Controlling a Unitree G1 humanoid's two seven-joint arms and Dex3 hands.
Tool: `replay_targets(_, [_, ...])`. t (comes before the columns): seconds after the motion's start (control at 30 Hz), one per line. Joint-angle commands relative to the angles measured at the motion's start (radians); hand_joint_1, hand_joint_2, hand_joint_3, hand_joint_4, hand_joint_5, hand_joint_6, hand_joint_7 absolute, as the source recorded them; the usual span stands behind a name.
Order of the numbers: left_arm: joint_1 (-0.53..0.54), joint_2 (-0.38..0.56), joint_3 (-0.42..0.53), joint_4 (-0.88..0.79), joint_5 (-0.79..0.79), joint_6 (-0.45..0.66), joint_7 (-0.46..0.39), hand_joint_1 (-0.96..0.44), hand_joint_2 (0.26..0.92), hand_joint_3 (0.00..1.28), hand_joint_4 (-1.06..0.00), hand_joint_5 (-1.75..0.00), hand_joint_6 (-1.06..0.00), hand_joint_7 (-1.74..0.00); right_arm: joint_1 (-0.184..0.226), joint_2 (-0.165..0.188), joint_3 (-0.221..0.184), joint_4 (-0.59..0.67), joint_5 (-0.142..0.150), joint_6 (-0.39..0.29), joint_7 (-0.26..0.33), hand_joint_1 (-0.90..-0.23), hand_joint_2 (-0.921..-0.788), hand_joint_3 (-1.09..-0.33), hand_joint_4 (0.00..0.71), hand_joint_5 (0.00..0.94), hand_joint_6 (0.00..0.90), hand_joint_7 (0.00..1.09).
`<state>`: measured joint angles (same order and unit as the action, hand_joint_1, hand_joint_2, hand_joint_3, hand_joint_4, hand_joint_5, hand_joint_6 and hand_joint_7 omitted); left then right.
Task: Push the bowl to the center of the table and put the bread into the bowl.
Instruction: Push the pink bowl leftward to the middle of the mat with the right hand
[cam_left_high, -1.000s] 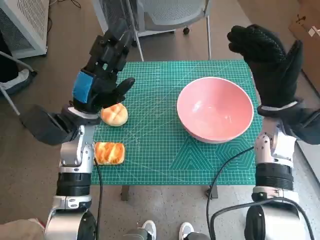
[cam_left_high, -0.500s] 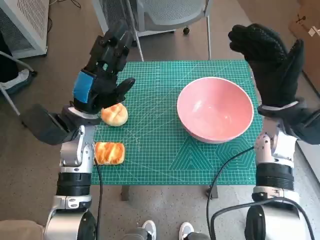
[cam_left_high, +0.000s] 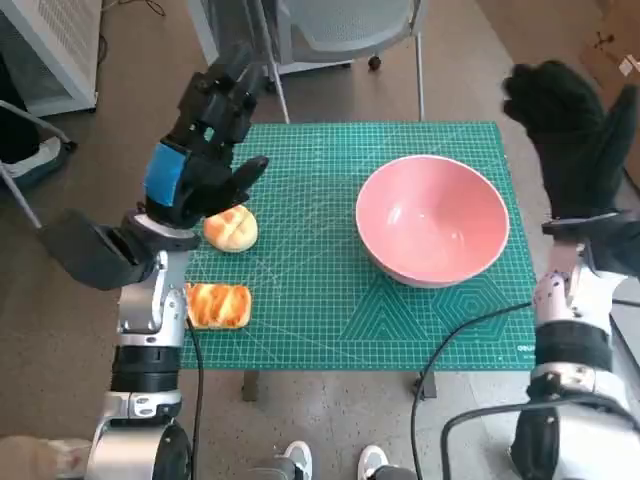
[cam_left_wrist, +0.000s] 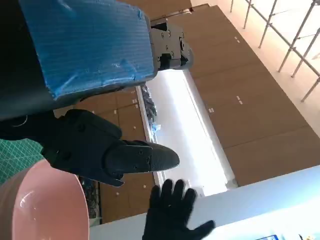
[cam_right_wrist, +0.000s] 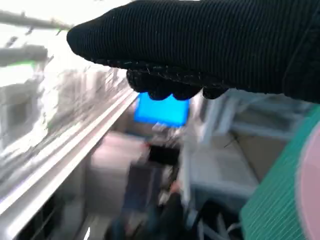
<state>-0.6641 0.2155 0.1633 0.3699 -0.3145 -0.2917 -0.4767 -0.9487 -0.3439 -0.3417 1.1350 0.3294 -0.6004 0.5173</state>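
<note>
The right hand is raised beyond the table's right edge, fingers spread, holding nothing; the left hand hangs empty and loosely spread above the left side. The pink bowl sits right of the green mat's middle, with two bread rolls, one under the left hand and one at the left edge.

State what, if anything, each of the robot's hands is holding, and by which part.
Nothing is held. The left hand hovers open above the round bread roll; the right hand is raised open beside the pink bowl.
</note>
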Motion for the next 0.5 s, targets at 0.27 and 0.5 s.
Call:
replay_targets(0.27, [0.006,0.005,0.004,-0.021,-0.004,0.012,0.0,-0.52,0.87,0.34,-0.01,-0.01,0.0,-0.4,0.026,-0.028,0.008,0.161,-0.104,0.127,-0.23,-0.567,-0.921,-0.763,0.227,0.0,0.339,0.0])
replay_targets(0.5, [0.019,0.006,0.006,-0.045,-0.013,0.025,0.0,-0.52,0.869,0.34,-0.01,0.0,0.0,-0.4,0.054,-0.021,-0.009,0.186,-0.114,0.213,-0.278,-0.583,-0.921,-0.756,0.246,0.009,0.367,0.01])
